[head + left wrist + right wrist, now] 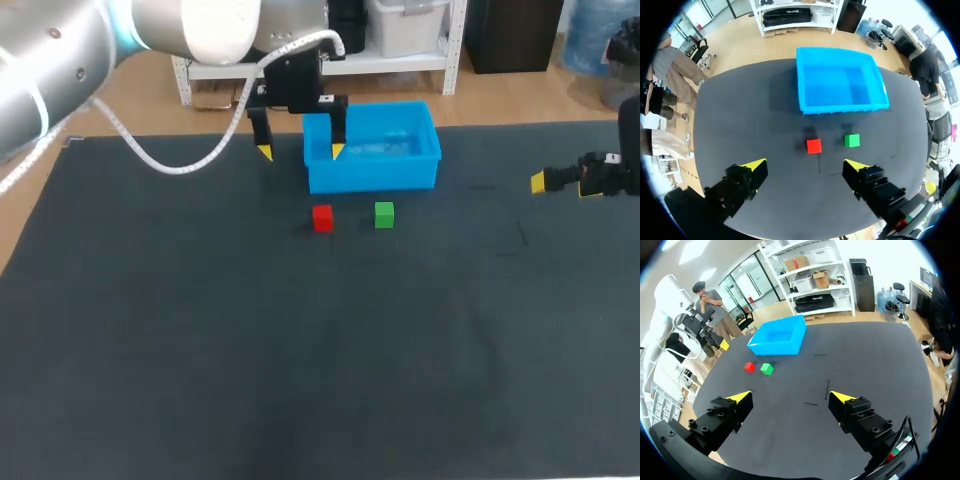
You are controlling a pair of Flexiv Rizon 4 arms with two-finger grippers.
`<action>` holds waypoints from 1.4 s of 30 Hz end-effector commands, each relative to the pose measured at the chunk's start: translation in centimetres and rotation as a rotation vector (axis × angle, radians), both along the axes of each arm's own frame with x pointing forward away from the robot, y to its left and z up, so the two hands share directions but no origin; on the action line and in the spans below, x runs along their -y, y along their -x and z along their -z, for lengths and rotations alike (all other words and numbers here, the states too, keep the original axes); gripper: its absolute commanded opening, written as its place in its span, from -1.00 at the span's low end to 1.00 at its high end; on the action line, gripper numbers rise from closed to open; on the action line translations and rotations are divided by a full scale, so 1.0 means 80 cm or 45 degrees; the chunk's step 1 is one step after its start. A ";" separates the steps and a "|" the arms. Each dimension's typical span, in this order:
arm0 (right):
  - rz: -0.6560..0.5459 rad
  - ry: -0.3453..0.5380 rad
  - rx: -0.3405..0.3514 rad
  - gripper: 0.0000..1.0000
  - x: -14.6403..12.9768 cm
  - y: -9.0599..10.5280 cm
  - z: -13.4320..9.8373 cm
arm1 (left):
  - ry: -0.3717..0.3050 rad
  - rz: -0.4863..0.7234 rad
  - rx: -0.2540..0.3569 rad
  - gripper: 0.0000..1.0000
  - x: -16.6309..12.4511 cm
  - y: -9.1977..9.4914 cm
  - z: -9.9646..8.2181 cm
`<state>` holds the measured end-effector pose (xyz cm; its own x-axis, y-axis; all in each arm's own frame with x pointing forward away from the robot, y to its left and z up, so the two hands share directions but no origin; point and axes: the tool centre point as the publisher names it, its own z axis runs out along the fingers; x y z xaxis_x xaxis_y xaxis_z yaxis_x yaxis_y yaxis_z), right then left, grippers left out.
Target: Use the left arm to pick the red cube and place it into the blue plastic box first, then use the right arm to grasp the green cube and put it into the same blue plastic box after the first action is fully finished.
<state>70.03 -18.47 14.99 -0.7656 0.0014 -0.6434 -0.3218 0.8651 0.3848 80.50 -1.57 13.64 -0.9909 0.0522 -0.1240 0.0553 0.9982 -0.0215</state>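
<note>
Blue box (370, 178) on dark bench (300, 350); red cube (322, 217) and green cube (384, 214) sit apart just before it. Left fingers (754, 169) spread, empty, above the box's left edge; right fingers (738, 399) spread, empty, well right of the box.

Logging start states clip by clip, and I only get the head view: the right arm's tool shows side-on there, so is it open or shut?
Observer: Open. The right wrist view shows the right tool with its fingers wide apart, nothing between them.
Operator: Is the left tool lined up on the small red cube?
Observer: Roughly. In the left wrist view the cube lies ahead of the open tool, about midway between its fingers' lines, untouched.
Operator: Anything in the blue plastic box?
Observer: No. The left wrist view shows its whole floor bare; the small green cube sits outside, beside the red one.
</note>
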 end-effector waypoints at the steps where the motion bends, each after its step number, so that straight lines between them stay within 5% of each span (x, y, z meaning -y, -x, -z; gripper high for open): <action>1: 0.000 0.001 0.000 1.00 0.000 0.000 0.000 | -0.011 0.000 -0.058 1.00 0.007 -0.013 0.009; 42: 0.000 0.001 0.000 1.00 0.000 0.000 0.000 | -0.055 -0.006 -0.142 1.00 0.020 -0.010 0.096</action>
<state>70.03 -18.47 14.99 -0.7656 0.0014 -0.6434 -0.3218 0.8651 0.3848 80.71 -2.99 6.28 -0.9985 0.0517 -0.0202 0.0514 0.9985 0.0175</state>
